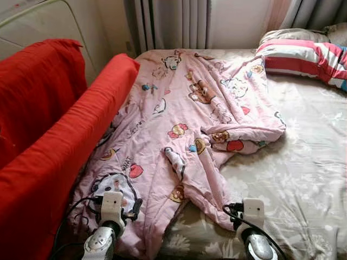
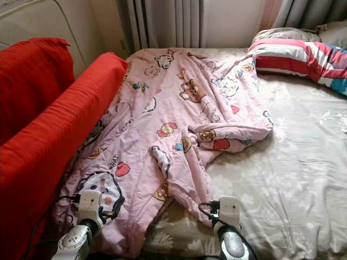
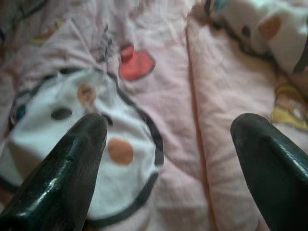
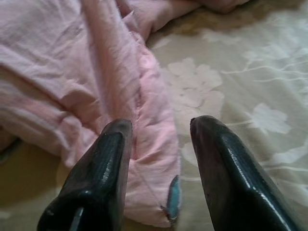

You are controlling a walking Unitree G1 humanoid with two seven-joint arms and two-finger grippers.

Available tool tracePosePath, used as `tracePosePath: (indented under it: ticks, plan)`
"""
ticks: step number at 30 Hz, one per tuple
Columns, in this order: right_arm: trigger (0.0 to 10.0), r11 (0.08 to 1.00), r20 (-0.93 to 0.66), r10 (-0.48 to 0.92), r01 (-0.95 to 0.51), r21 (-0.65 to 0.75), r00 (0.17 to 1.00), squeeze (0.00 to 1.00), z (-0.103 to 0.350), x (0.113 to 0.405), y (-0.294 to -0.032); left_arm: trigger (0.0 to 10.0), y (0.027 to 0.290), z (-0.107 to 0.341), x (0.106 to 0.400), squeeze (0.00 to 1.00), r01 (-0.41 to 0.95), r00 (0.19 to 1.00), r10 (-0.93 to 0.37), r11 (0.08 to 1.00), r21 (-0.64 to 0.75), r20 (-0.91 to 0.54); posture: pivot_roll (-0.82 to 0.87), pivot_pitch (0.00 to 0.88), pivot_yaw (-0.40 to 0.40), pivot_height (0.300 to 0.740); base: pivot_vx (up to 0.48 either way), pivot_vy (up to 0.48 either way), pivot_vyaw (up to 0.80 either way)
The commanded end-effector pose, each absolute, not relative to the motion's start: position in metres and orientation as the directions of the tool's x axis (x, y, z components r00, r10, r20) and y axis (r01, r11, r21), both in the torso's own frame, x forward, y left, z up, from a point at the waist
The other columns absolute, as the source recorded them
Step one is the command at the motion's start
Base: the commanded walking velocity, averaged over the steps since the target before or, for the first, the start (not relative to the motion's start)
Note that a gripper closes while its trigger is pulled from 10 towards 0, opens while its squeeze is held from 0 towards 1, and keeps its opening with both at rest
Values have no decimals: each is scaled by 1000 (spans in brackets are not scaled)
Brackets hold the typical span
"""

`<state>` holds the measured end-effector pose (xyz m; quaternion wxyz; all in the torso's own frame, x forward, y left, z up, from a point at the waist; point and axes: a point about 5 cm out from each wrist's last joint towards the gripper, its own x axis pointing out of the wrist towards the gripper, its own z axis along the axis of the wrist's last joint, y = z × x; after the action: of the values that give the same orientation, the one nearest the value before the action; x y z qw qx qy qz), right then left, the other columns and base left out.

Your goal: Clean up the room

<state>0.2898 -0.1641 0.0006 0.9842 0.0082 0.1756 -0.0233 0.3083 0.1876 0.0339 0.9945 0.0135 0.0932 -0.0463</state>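
Grippers reach forward low over the near end of the pink quilt [image 1: 179, 124] on the bed [image 1: 303, 162]. Left gripper [image 3: 168, 144] is spread wide above the quilt's panda print. Right gripper [image 4: 159, 159] is parted around the quilt's near corner, not clenched. Beyond the quilt lies a striped pillow [image 1: 303, 57]; beside it stands a red sofa [image 1: 49, 141].

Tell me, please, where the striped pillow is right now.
The striped pillow lies at the far right corner of the bed, near the curtains, beyond the pink quilt.
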Motion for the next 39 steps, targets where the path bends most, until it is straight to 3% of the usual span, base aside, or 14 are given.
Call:
tracePosePath:
  ticks: [1,12,13,21,39]
  plan:
    - [10000,999,-386,-23,32,18,922,1000,-6,286,-161,10000,192,37,310,0,92,980,-86,995,28,-179,0,231,60,640,0,0,0]
    - [10000,999,-378,-24,35,23,925,1000,-4,288,-162,10000,192,57,319,0,118,989,-114,992,46,-91,24,281,66,640,0,0,0]
    - [10000,999,-381,-28,37,16,924,0,-4,288,-163,10000,192,58,319,0,120,990,-116,992,47,-84,30,293,69,640,0,0,0]
    - [10000,999,-377,-36,42,9,926,0,-1,291,-163,10000,193,63,311,0,135,990,-133,989,55,-44,49,337,75,618,0,0,0]
    - [10000,997,-378,-71,60,-40,923,0,13,308,-164,10000,193,88,298,0,144,989,-145,988,53,12,93,427,83,618,0,0,0]
